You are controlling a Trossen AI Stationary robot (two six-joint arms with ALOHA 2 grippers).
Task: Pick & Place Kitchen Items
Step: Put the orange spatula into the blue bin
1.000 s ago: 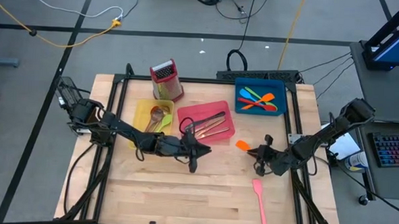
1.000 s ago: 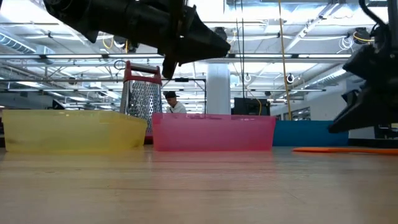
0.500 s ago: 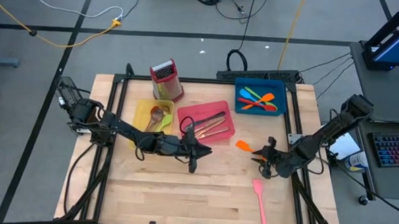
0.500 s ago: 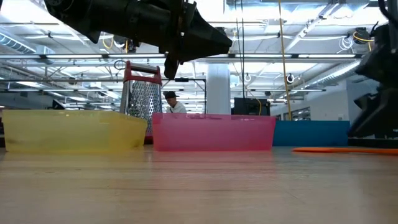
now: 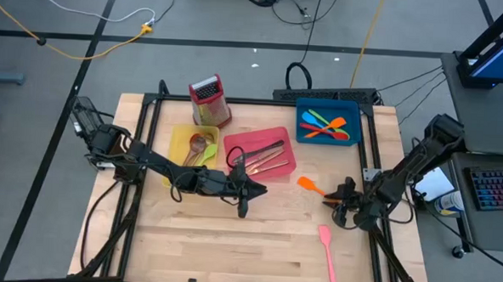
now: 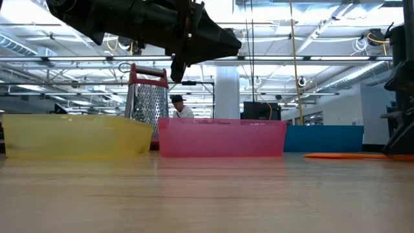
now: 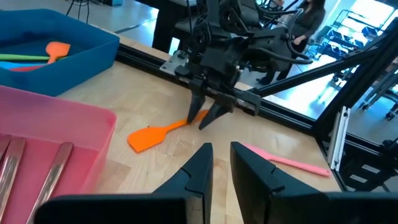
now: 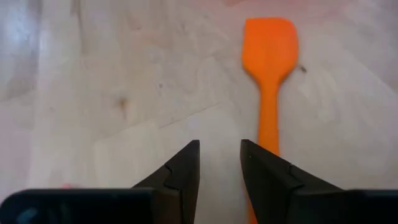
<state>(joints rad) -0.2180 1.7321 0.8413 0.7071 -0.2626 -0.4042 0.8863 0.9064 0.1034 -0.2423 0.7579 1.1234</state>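
Orange spatula (image 5: pixel 310 185) lies flat on the wooden table (image 5: pixel 230 242) between the pink tray (image 5: pixel 287 140) and the right gripper (image 5: pixel 343 199), which a second ago sat closer over its handle and has since backed off toward the table's right edge. Its fingers stand partly apart with nothing between them, the handle just beside one. It seems to be lining up again for a pick. The left gripper (image 5: pixel 246 192) hovers near the pink tray, fingers narrowly apart and empty.
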